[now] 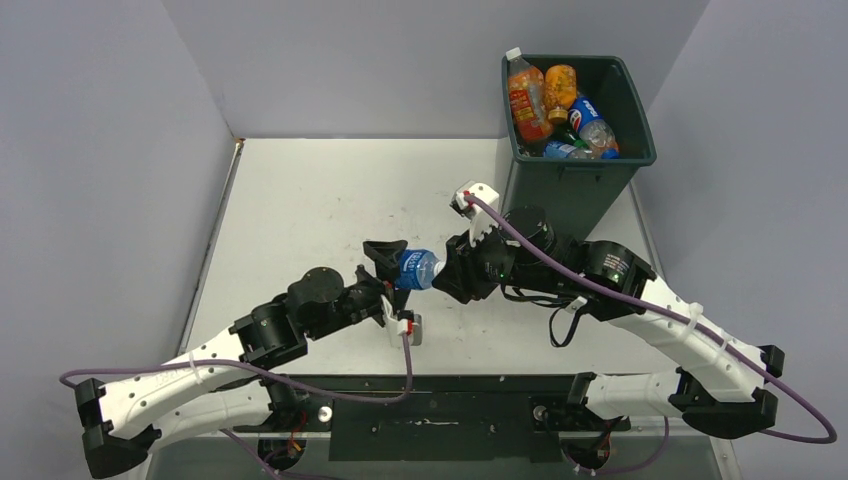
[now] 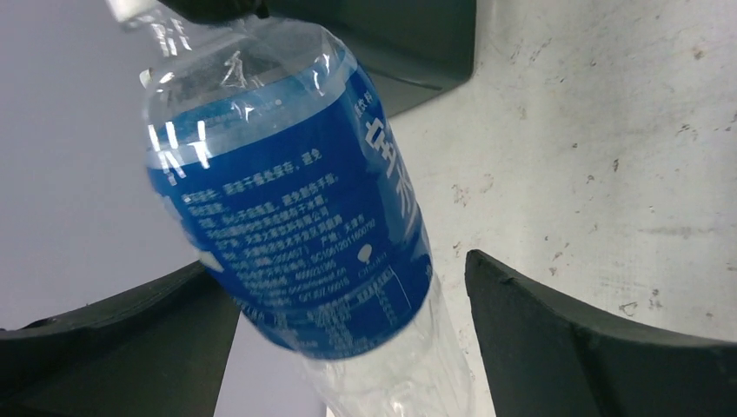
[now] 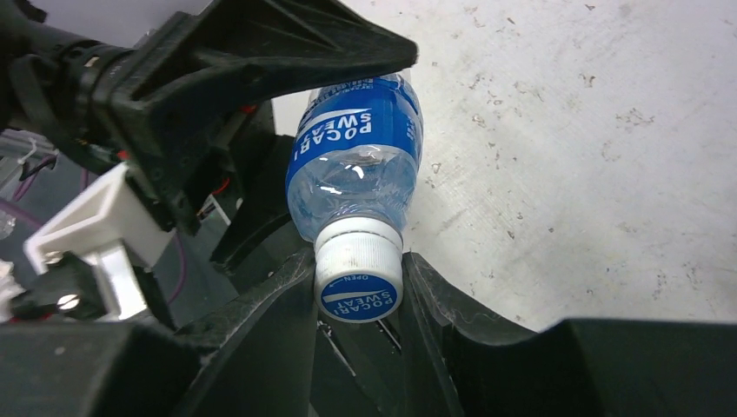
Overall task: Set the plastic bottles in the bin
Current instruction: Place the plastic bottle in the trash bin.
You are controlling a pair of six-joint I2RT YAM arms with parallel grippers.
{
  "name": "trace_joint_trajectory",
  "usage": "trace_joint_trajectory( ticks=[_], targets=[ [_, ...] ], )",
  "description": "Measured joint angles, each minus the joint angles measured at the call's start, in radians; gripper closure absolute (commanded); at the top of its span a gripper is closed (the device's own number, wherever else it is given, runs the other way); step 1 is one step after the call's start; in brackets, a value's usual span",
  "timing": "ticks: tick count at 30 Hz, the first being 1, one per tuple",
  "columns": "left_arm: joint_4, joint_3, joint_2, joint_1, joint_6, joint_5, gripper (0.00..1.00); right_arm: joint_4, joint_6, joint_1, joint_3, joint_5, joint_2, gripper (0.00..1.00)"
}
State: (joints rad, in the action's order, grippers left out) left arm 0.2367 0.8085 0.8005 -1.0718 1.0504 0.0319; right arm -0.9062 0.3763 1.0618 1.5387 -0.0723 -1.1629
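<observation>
Two hands of mine meet at one bottle [image 3: 356, 165], which is in the air over the bench [image 1: 330, 190]. It is clear, with a blue label and a white cap with a blue top. It lies almost level, with the cap toward my right side.

My right hand [image 3: 359, 280] is closed on the cap end, with one finger pressing at each side of the cap. My left hand [image 2: 341, 265] is wide open, and its fingers [image 2: 565, 339] stand at both sides of the bottle's body. At one side I see a clear gap to the label. At the other side I cannot tell if the finger touches.

The bin [image 1: 575, 190] stands at the far right corner of the bench, beyond my right hand. Several bottles [image 1: 545, 100] lie inside it, some orange and some with blue labels.
</observation>
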Motion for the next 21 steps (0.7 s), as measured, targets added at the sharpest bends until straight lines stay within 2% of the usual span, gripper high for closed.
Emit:
trace_joint_trajectory(
  ticks=[3,5,7,9,10,12,13,15,17,21],
  targets=[
    [-0.052,-0.025,0.022,0.000,0.002,0.038,0.11,0.001,-0.002,0.000,0.002,-0.034,0.000,0.95],
    [-0.079,-0.037,0.037,0.000,0.001,0.058,0.18,0.002,-0.002,0.000,0.002,-0.052,0.000,0.95],
    [-0.106,-0.041,0.050,0.000,-0.008,0.074,0.26,0.003,-0.003,0.000,0.002,-0.064,0.001,0.95],
    [-0.130,-0.042,0.058,0.000,-0.035,0.085,0.42,0.005,-0.005,0.000,0.003,-0.065,0.004,0.91],
    [-0.144,-0.042,0.058,0.000,-0.057,0.087,0.49,0.007,-0.007,0.000,0.003,-0.065,0.008,0.76],
    [-0.183,-0.042,0.054,0.000,-0.109,0.089,0.61,0.029,-0.014,0.000,-0.009,-0.061,0.029,0.31],
    [-0.209,-0.044,0.046,0.000,-0.138,0.087,0.67,0.051,-0.013,0.000,-0.026,-0.062,0.050,0.21],
    [-0.247,-0.056,0.028,0.000,-0.198,0.069,0.79,0.112,-0.008,0.000,-0.061,-0.055,0.105,0.10],
    [-0.285,-0.071,0.008,0.000,-0.289,0.046,0.92,0.195,-0.012,0.000,-0.113,-0.041,0.179,0.06],
    [-0.339,-0.071,0.019,0.000,-0.484,0.006,0.94,0.406,-0.005,0.000,-0.257,0.004,0.326,0.04]
  ],
)
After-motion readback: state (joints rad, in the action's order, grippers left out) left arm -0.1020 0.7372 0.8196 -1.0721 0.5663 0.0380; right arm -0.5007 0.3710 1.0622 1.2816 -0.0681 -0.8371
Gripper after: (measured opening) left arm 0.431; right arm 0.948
